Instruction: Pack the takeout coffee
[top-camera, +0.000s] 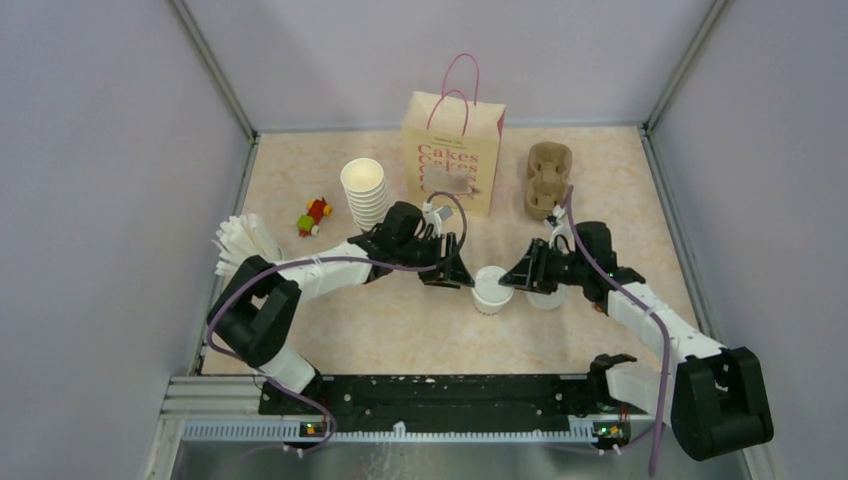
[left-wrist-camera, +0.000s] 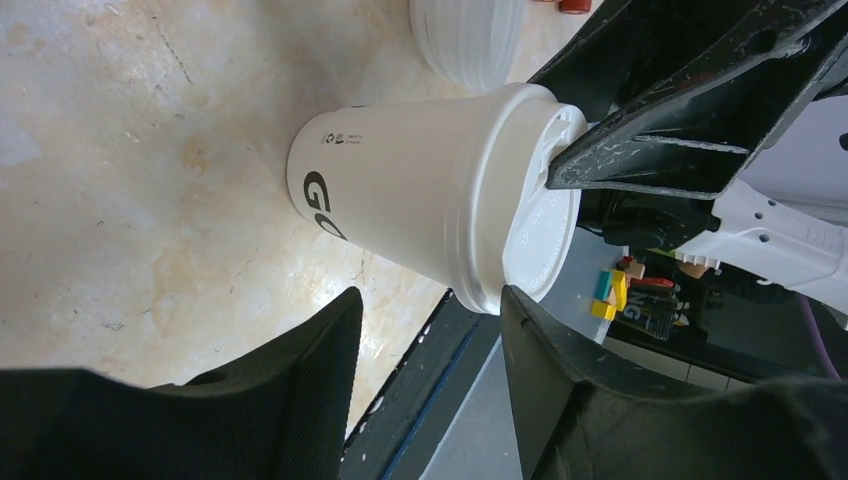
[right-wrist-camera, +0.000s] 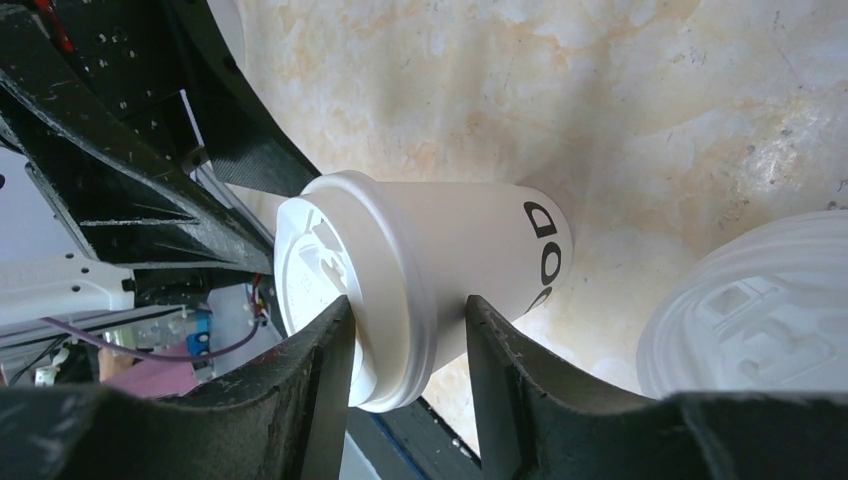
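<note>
The takeout coffee (top-camera: 491, 290), a small white lidded cup with black lettering, stands on the table between my two grippers. In the right wrist view the cup (right-wrist-camera: 450, 260) sits between my right gripper's (right-wrist-camera: 410, 305) fingers. One finger lies on the lid top and the other under the lid rim against the cup wall. My right gripper (top-camera: 512, 272) reaches in from the right. My left gripper (top-camera: 455, 272) is open at the cup's left. In the left wrist view its (left-wrist-camera: 430, 300) one fingertip touches the lid edge of the cup (left-wrist-camera: 420, 190).
A paper "Cakes" bag (top-camera: 452, 150) stands upright at the back. A stack of lidless cups (top-camera: 365, 190) is to its left and a brown cardboard carrier (top-camera: 549, 178) to its right. A white lid stack (top-camera: 545, 297) sits under the right arm. A small toy (top-camera: 314, 215) and a white bundle (top-camera: 245, 240) lie at the left.
</note>
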